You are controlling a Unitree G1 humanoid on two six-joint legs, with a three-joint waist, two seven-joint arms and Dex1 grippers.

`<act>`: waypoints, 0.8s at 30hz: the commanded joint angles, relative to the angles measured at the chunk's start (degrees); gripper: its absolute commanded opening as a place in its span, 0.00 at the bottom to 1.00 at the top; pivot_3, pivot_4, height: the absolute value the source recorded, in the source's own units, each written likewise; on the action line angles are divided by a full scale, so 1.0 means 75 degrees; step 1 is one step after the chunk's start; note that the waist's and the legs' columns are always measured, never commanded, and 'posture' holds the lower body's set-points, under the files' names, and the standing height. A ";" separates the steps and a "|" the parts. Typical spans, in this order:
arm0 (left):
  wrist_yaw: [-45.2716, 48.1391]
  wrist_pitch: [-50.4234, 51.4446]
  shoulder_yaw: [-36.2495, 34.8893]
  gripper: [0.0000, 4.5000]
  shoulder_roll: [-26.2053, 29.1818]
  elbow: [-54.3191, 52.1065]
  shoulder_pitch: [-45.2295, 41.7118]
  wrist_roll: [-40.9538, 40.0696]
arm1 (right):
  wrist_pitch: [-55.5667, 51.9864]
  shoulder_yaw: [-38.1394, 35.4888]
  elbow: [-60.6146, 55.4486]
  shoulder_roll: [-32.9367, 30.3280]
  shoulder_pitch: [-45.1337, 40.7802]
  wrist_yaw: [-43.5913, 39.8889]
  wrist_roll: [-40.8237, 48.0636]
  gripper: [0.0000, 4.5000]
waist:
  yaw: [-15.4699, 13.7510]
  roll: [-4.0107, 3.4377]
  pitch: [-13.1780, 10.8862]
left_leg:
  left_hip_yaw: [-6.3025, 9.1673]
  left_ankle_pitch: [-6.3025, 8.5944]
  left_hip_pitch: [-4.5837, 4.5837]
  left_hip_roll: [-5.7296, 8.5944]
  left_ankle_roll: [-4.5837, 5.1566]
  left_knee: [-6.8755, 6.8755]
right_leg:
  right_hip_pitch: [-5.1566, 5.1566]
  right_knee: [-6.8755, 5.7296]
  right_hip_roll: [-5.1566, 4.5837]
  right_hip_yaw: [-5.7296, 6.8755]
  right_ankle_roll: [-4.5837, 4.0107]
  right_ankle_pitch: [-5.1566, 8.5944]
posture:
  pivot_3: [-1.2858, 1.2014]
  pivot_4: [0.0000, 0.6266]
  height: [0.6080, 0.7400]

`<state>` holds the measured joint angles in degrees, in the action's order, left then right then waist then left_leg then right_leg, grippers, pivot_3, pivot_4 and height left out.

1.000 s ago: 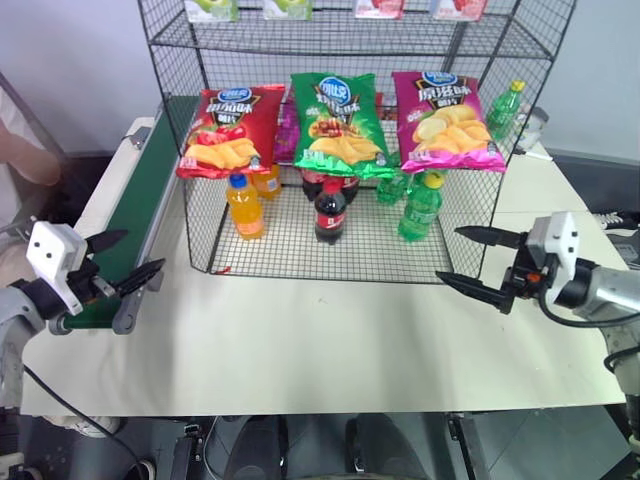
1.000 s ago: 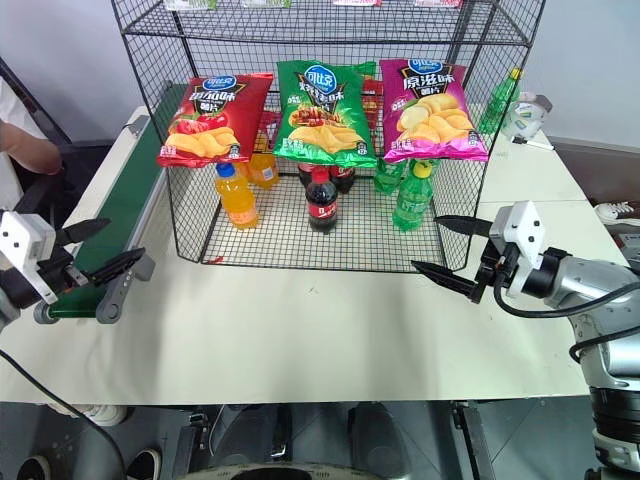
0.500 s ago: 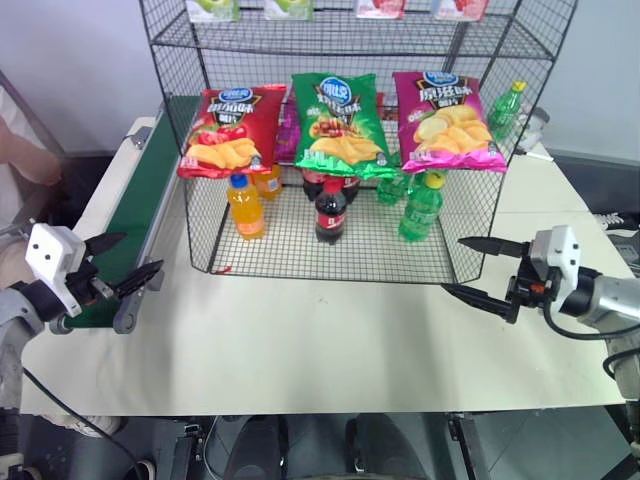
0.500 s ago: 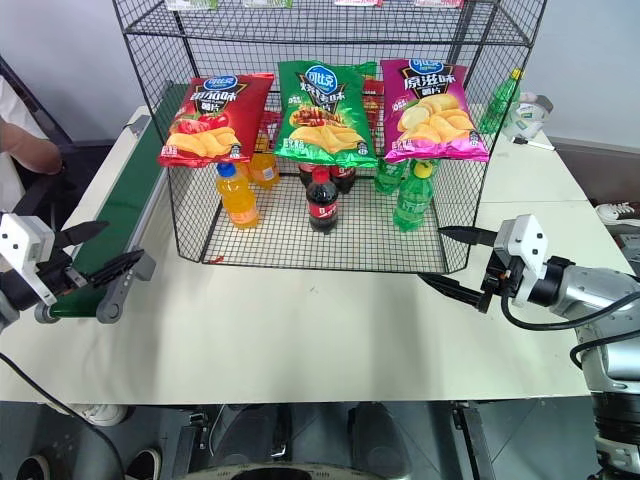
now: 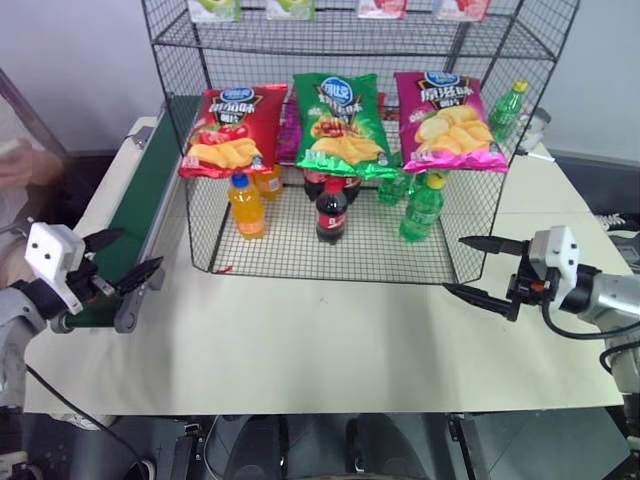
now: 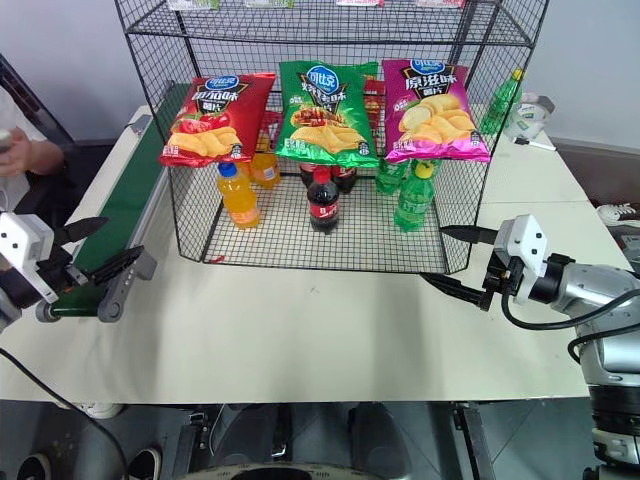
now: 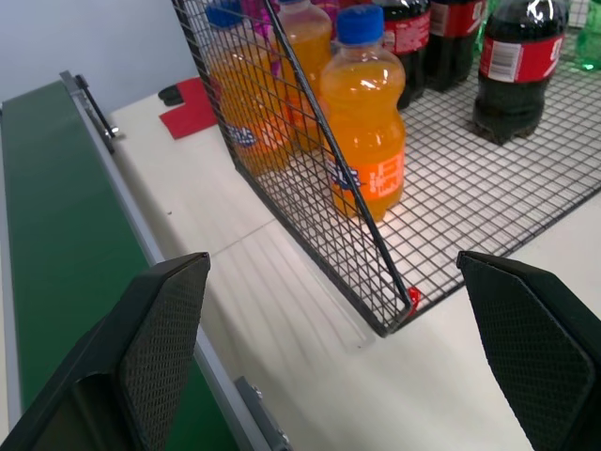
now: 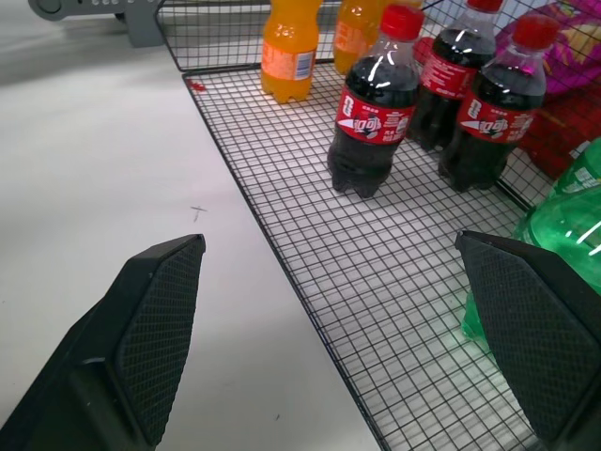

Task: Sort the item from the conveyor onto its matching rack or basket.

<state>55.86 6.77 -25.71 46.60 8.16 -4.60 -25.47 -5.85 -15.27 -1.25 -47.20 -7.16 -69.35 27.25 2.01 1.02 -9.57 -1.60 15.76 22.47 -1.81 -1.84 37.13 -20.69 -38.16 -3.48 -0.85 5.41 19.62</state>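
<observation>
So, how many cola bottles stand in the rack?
3: one in front, two behind it, all on the rack's bottom tier. More may be hidden behind the crisp bags.

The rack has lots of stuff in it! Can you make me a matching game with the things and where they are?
Things:
1. red crisp bag
2. green crisp bag
3. magenta crisp bag
4. orange bottle

Places in the rack:
A. middle of the bag row
B. bottom tier, under the red bag
C. robot's right end of the bag row
D. end of the bag row nearest the conveyor

Pairs: 1-D, 2-A, 3-C, 4-B
</observation>
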 commanded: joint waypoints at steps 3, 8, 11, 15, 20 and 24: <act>0.0084 -0.0190 -0.0088 1.00 0.0070 -0.0022 -0.0034 -0.0005 | 0.0113 -0.0198 -0.0140 -0.0144 0.0096 -0.0063 0.0047 0.99 | 0.0001 0.0000 0.0000 | 0.0000 0.0000 0.0000 0.0000 0.0000 -0.0001 | 0.0000 0.0000 0.0000 0.0000 0.0000 0.0000 | 0.52 0.24 0.99; -0.0001 -0.0251 0.0048 1.00 -0.0054 -0.0239 0.0002 0.0039 | 0.0080 -0.0089 -0.0183 -0.0117 0.0033 -0.0004 0.0001 0.99 | 0.0006 0.0000 0.0000 | 0.0000 0.0000 0.0000 0.0000 0.0000 0.0000 | 0.0000 -0.0002 0.0000 0.0000 0.0000 0.0000 | 0.52 0.24 0.99; -0.0045 -0.0208 0.0089 1.00 -0.0059 -0.0281 -0.0042 0.0036 | 0.0074 -0.0034 -0.0157 -0.0088 -0.0063 0.0044 -0.0015 0.99 | 0.0009 0.0000 0.0000 | 0.0000 0.0000 0.0000 0.0000 0.0000 0.0000 | -0.0001 -0.0003 0.0000 0.0000 0.0000 0.0000 | 0.52 0.24 0.99; 0.0009 -0.0219 0.0092 1.00 -0.0052 -0.0266 -0.0025 -0.0039 | 0.0119 -0.0001 -0.0112 -0.0091 -0.0094 0.0036 -0.0024 0.99 | 0.0004 0.0000 0.0000 | 0.0000 0.0000 0.0000 0.0000 0.0000 0.0000 | -0.0001 -0.0003 0.0000 0.0000 0.0000 0.0000 | 0.52 0.24 0.99; 0.0006 -0.0210 0.0070 1.00 -0.0052 -0.0221 -0.0006 -0.0047 | 0.0237 0.0039 -0.0008 -0.0060 -0.0087 0.0012 -0.0066 0.99 | 0.0004 0.0000 0.0000 | 0.0000 0.0000 0.0000 0.0000 0.0000 0.0001 | -0.0001 -0.0003 0.0000 0.0000 0.0000 0.0000 | 0.52 0.24 0.99; 0.0012 -0.0201 0.0026 1.00 -0.0059 -0.0247 0.0061 -0.0078 | 0.0248 0.0116 -0.0024 -0.0004 -0.0130 0.0049 -0.0092 0.99 | 0.0010 0.0000 0.0000 | 0.0000 0.0000 0.0000 0.0000 0.0000 0.0001 | -0.0001 -0.0003 0.0000 0.0000 0.0000 0.0000 | 0.52 0.24 0.99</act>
<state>56.00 5.75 -23.99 45.87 7.64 -4.42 -25.43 -4.67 -14.07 -0.80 -47.17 -7.26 -69.07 26.11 2.08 1.02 -9.57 -1.60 15.76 22.47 -1.81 -1.84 37.14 -20.70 -38.18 -3.48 -0.85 5.42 19.62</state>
